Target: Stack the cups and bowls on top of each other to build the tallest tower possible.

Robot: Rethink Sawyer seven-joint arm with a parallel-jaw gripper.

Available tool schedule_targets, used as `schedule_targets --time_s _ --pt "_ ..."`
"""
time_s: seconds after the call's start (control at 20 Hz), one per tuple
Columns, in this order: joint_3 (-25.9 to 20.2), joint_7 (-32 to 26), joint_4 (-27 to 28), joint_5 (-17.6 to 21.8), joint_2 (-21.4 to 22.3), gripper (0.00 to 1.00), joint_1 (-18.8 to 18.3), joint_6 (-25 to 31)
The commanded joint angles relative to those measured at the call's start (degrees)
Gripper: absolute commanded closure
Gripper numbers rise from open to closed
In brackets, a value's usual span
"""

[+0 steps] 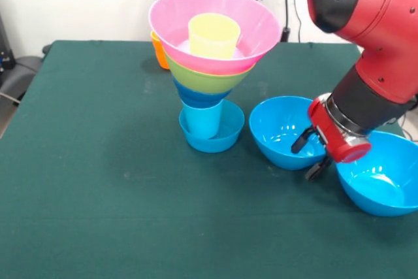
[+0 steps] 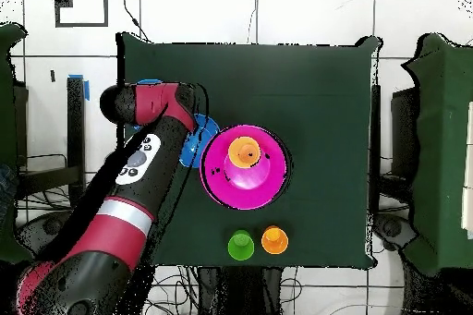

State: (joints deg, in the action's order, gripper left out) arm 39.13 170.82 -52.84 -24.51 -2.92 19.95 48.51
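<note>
I see gripper (image 1: 312,157) fingers apart over blue bowl's (image 1: 282,132) rim | tower (image 1: 210,63) upright | yellow cup (image 1: 213,35) on top

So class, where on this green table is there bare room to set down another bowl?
The near strip of green tablecloth, in front of the funnel-shaped multicoloured tower, and the stretch left of it lie bare. It is crowded on the right: two glossy blue plastic bowls flank the tool.
</note>
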Motion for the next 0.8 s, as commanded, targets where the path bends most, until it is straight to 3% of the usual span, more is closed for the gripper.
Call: schedule_targets --time_s 0.05,0.15,0.2,0.8 --pt "-9.6 -3.4 1.4 2.0 -1.0 0.0 -1.4 0.4" --pt "-9.1 -3.4 2.0 2.3 -1.2 0.0 -1.3 1.3" --pt "-8.7 -3.2 2.5 2.5 -1.4 1.0 -1.1 1.9" --pt "-9.1 -1.8 1.0 1.4 1.5 1.0 -0.3 3.6"
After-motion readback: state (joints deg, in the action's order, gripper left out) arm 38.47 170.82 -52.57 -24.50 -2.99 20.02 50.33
